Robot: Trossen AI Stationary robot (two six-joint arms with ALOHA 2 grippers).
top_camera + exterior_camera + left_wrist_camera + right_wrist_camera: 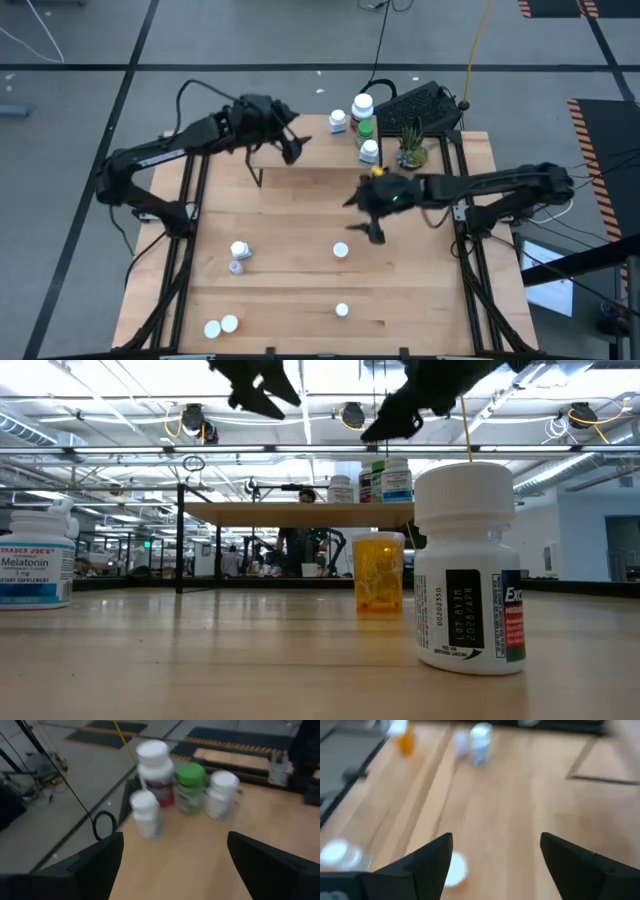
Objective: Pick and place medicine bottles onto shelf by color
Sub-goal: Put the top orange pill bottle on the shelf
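The shelf (pixel 320 155) (pixel 300 513) stands at the table's far side. On its right part stand several bottles: a tall white-capped one (pixel 362 105) (pixel 155 770), a green-capped one (pixel 365 128) (pixel 192 787) and two white ones (pixel 338 121) (pixel 369 150). My left gripper (pixel 292 146) (pixel 175 850) hovers open and empty above the shelf, left of them. My right gripper (pixel 362 218) (pixel 495 850) hovers open and empty above mid-table, close to a white-capped bottle (pixel 341 250) (pixel 454 867). Other bottles stand on the table: an orange one (pixel 379 572), one near the low camera (pixel 470 570) and a melatonin bottle (pixel 35 560).
A small potted plant (pixel 410 150) stands to the right of the shelf, and a black mesh object lies behind it. More bottles stand at the left (pixel 240 250) (pixel 236 266) and near the front edge (pixel 342 310) (pixel 229 323) (pixel 212 328). Bare wood lies between them.
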